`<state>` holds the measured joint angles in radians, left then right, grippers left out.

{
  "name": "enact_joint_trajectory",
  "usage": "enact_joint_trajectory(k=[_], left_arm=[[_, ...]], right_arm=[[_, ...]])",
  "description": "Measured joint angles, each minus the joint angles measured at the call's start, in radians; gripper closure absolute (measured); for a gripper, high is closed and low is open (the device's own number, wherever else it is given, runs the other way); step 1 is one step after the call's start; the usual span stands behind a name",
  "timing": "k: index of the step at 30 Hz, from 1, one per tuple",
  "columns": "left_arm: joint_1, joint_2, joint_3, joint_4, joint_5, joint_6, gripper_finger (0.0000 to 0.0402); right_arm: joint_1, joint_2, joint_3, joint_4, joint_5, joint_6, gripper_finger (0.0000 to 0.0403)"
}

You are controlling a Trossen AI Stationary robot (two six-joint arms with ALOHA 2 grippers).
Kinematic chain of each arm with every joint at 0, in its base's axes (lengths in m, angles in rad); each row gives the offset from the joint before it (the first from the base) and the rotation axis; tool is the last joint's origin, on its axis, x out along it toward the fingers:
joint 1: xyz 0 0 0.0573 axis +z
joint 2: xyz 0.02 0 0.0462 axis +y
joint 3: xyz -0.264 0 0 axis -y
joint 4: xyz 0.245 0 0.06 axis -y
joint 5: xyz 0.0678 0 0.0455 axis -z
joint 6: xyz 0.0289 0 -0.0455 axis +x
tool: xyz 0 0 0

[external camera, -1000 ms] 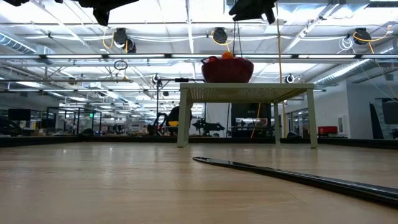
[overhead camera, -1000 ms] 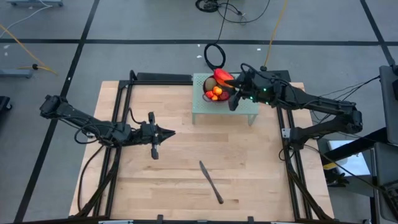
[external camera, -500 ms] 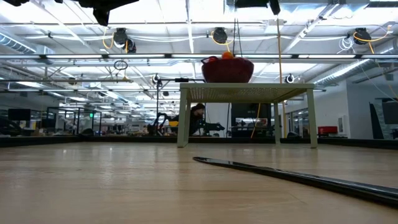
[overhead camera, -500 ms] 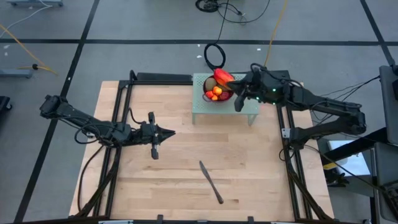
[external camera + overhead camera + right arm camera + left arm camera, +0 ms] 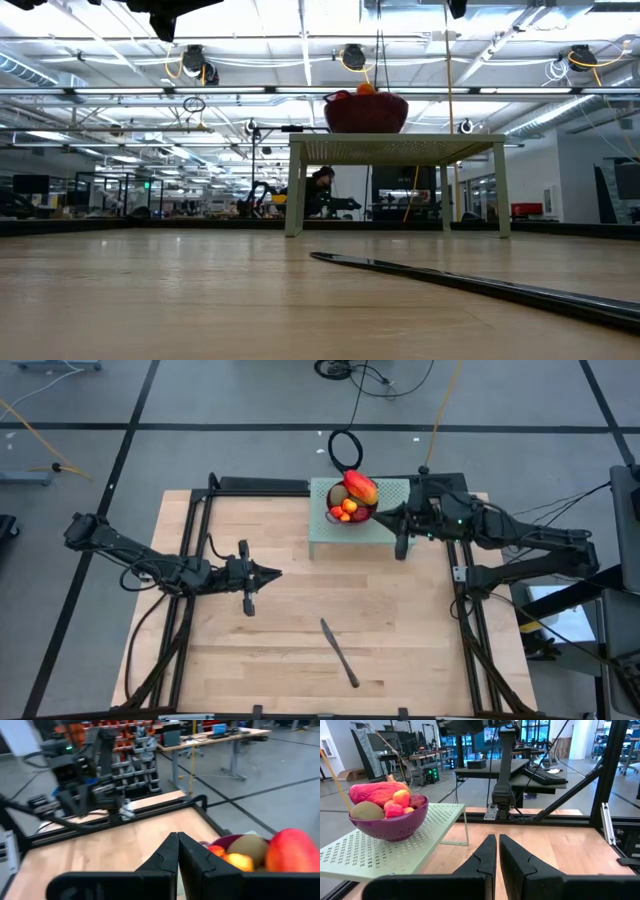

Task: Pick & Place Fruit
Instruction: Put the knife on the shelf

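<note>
A purple perforated bowl (image 5: 350, 510) stands on a pale green perforated stand (image 5: 385, 532) at the table's far side. It holds the fruit: a red-yellow mango (image 5: 360, 487) on top, a kiwi (image 5: 366, 811) and small orange-red pieces (image 5: 346, 509). My right gripper (image 5: 379, 513) hovers just right of the bowl, pointing at it, shut and holding nothing; its wrist view shows the shut fingers (image 5: 176, 842) short of the mango (image 5: 292, 852). My left gripper (image 5: 276, 572) waits shut above the table's left middle, also seen shut (image 5: 496, 841) in its wrist view.
A long dark-handled knife (image 5: 340, 652) lies flat on the wooden table toward the near side, also seen in the low view (image 5: 480, 285). Black frame rails run along the table's left and right sides. A person shows in the room far behind the stand.
My right gripper has drawn back from above the bowl toward the table's right edge, staying about level. The mango, partly covered by the gripper before, now lies uncovered on top of the fruit in the bowl.
</note>
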<state>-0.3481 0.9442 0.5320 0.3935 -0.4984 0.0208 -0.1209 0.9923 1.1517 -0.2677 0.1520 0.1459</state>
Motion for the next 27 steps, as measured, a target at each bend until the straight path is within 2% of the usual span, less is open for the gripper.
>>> enact_joint_trajectory(k=[15, 27], left_arm=[[0.0, 0.0, 0.0, 0.0, 0.0, -0.003, 0.038], [0.0, 0.0, 0.0, 0.001, -0.001, -0.011, 0.038]], right_arm=[[0.155, -0.129, -0.101, 0.017, 0.003, 0.023, 0.0402], [0.241, -0.208, -0.257, 0.036, 0.002, 0.078, 0.0403]])
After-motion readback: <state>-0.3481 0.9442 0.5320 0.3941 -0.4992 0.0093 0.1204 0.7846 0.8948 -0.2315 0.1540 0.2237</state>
